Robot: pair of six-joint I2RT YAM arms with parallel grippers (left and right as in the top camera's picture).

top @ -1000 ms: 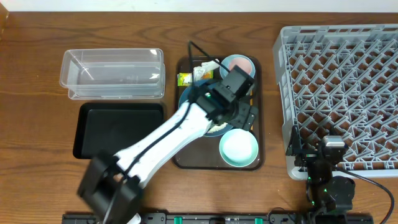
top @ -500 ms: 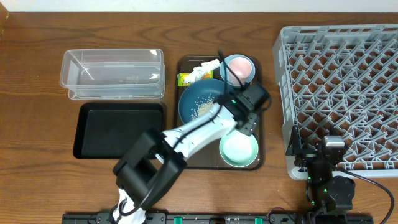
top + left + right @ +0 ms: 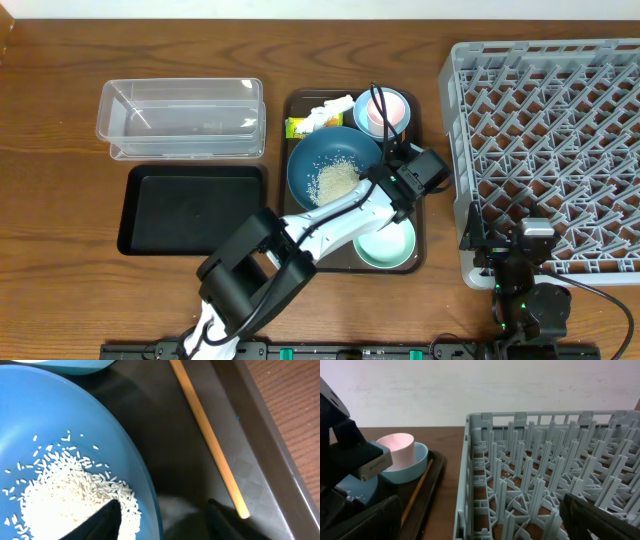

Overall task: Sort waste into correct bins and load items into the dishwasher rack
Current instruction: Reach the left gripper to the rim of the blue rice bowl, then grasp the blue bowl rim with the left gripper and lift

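The large dark-blue bowl [image 3: 333,170] sits on the brown serving tray and holds the heap of rice grains [image 3: 335,181]. My left gripper [image 3: 397,187] is open at the bowl's right rim. In the left wrist view its jaws [image 3: 162,520] straddle the bowl's rim [image 3: 145,485], one finger on the rice [image 3: 70,490], the other outside. The pale-pink cup [image 3: 390,106] stands in the light-blue bowl [image 3: 372,116]. The mint-green bowl [image 3: 385,243] lies at the tray's front. The paper scrap [image 3: 330,108] and the yellow-green packet [image 3: 297,127] lie behind the blue bowl. My right gripper [image 3: 480,525] is open and empty by the rack [image 3: 550,150].
The clear tub [image 3: 180,118] and the black tray [image 3: 190,208] stand left of the brown serving tray [image 3: 415,215]. A wooden stick [image 3: 210,440] lies on that tray beside the blue bowl. The right wrist view shows the rack's near wall [image 3: 470,475] and the pink cup [image 3: 397,450].
My left arm has swung right, from over the dark-blue bowl to its right rim, uncovering the rice. The right arm has not moved.
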